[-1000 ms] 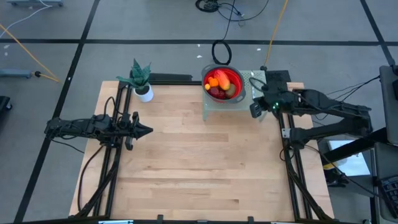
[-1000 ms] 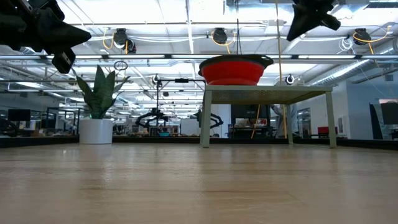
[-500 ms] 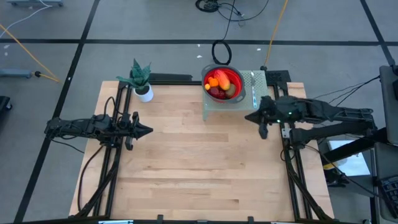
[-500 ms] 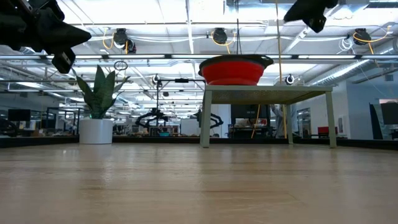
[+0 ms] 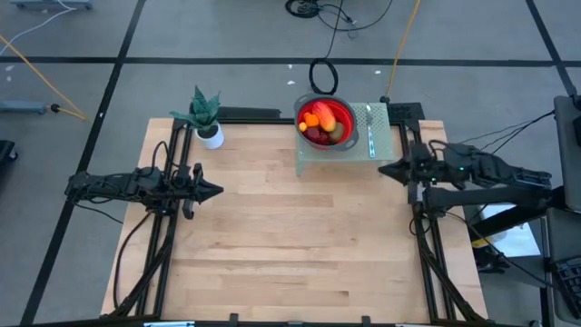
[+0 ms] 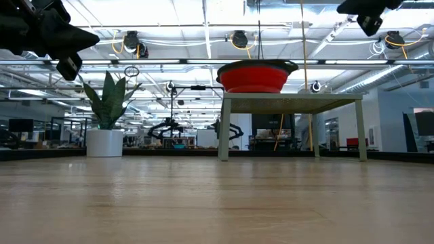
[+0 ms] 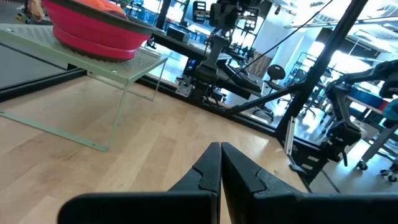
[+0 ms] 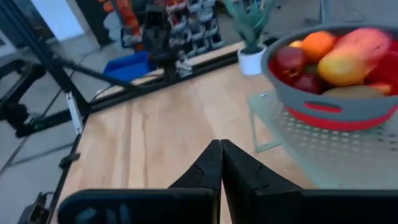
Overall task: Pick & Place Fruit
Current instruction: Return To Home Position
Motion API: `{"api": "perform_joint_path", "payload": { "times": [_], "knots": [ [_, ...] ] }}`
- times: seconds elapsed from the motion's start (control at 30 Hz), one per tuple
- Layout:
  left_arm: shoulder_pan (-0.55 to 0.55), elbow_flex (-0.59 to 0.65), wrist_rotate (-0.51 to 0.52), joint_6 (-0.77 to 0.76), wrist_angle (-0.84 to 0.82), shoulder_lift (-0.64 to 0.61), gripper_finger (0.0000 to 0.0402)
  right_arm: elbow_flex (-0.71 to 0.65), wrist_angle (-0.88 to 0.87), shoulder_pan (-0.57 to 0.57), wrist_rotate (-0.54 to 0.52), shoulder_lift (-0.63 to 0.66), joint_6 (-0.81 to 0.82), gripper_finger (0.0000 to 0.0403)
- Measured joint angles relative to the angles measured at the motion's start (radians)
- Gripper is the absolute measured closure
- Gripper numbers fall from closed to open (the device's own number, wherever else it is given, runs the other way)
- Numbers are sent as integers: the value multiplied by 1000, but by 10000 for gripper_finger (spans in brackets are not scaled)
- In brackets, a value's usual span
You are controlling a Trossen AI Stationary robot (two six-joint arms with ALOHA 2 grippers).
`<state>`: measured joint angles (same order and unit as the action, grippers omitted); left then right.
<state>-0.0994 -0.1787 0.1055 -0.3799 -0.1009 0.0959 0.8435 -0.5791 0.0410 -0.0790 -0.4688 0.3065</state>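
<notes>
The fruit [image 5: 322, 124] lies piled in a round red bowl [image 5: 345, 113] with a grey rim, on a small pale-green raised stand [image 5: 381, 145] at the table's far side. In the right wrist view an orange piece [image 8: 318, 43], a red-orange piece [image 8: 354, 59], dark red balls [image 8: 292, 59] and an olive one [image 8: 354, 91] show in the bowl [image 8: 336, 109]. My right gripper [image 5: 381, 170] hangs shut in the air, to the right of the stand and nearer than it. My left gripper [image 5: 218, 191] is shut too, held level over the table's left part.
A slim utensil [image 5: 370, 127] lies on the stand, right of the bowl. A potted plant [image 5: 206, 118] in a white pot stands at the far left. The wooden tabletop [image 5: 290, 245] stretches bare between the two arms and toward the near edge.
My right arm has drawn back from beside the stand toward the table's right edge. Its gripper has rolled and come up from pointing downward to nearly level. It has stayed shut, with nothing in it. The bowl and the fruit have not moved.
</notes>
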Motion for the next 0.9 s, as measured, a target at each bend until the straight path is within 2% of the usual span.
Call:
{"api": "perform_joint_path", "payload": {
  "times": [0.13,0.33,0.73,0.9],
  "knots": [
    [0,0,0,-26,0,0,392,-48,-2,0,6,78,2,403],
    [0,0,-1,5,0,0,392,-127,48,0,92,172,4,403],
    [0,0,0,45,-2,0,392,-284,126,0,107,289,7,403],
    [0,0,0,45,-3,0,392,-392,249,0,107,343,10,403]
  ]
}}
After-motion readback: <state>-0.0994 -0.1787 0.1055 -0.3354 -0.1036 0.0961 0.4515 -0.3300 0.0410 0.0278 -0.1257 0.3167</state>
